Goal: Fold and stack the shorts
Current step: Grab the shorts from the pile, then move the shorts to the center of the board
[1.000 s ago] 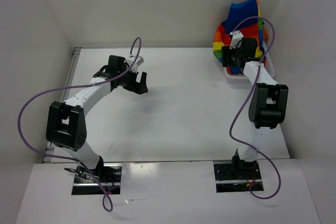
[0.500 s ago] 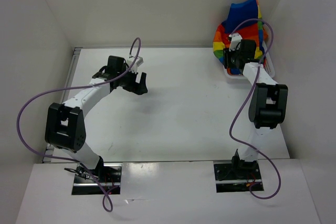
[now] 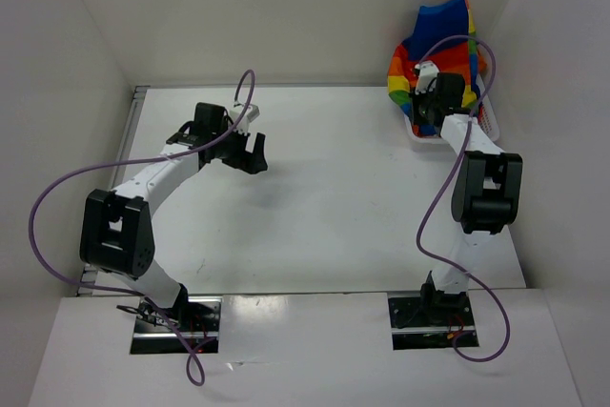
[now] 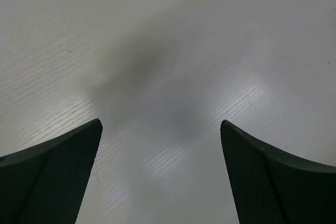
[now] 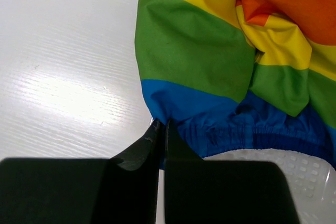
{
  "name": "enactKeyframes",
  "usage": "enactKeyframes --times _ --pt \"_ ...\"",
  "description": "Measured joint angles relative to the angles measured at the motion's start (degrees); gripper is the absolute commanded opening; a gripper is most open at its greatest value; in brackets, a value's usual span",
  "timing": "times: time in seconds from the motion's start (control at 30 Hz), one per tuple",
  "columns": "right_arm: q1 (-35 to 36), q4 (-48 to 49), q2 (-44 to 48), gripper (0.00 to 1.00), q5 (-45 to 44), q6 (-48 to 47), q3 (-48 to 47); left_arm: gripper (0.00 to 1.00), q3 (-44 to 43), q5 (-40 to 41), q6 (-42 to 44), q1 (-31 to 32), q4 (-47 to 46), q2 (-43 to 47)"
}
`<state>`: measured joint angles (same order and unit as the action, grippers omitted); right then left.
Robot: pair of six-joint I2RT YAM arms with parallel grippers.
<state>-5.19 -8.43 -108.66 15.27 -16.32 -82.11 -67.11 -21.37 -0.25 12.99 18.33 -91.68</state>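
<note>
The shorts (image 3: 441,37) are a rainbow-striped heap piled in the white mesh basket (image 3: 426,134) at the far right corner. In the right wrist view their green and blue bands (image 5: 199,51) hang over the basket's left side, with the elastic blue hem lowest. My right gripper (image 5: 161,125) (image 3: 425,92) is shut, its tips pinching the blue hem's left corner. My left gripper (image 3: 254,152) hovers over bare table at the far left, open wide (image 4: 160,124) with nothing between its fingers.
The basket's white perforated surface (image 5: 299,166) shows just below the blue hem. White walls close in the table at the back and on both sides. The right arm's purple cable (image 3: 477,45) loops over the shorts.
The right gripper's jaws have closed onto the blue hem and the wrist has edged a little toward the basket. The left arm has stayed put.
</note>
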Motion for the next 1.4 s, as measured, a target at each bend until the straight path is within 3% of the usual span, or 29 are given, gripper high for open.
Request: enactKeyframes --times 0.3,0.73,0.83,1.1,1.27,1.4 --pt "-0.1 -0.6 0.4 0.0 -3.8 1.1 -6.9 1.0 0.0 0.9 0.0 0.0 -0.3 0.8" --pt "0.2 -4.4 5.9 0.0 -2.6 0.2 -42.2 1.0 2.7 10.8 0.0 0.0 -11.7 10.1" --pt "3.7 -5.6 6.6 0.0 -0.3 0.2 -51.7 1.0 4.8 13.7 0.0 0.0 -14.6 13.6" --pt "21.2 -7.7 1.5 0.0 6.7 4.3 -80.7 1.0 7.6 17.1 0.0 -4.0 -17.9 18.6" --pt "25.3 -6.9 -1.6 0.0 9.6 12.7 -84.8 1.0 8.7 18.2 0.0 -8.4 -18.9 20.9" --pt "25.5 -7.1 -5.5 0.0 7.8 19.9 -81.8 1.0 9.4 18.6 0.0 -11.1 -19.6 21.9"
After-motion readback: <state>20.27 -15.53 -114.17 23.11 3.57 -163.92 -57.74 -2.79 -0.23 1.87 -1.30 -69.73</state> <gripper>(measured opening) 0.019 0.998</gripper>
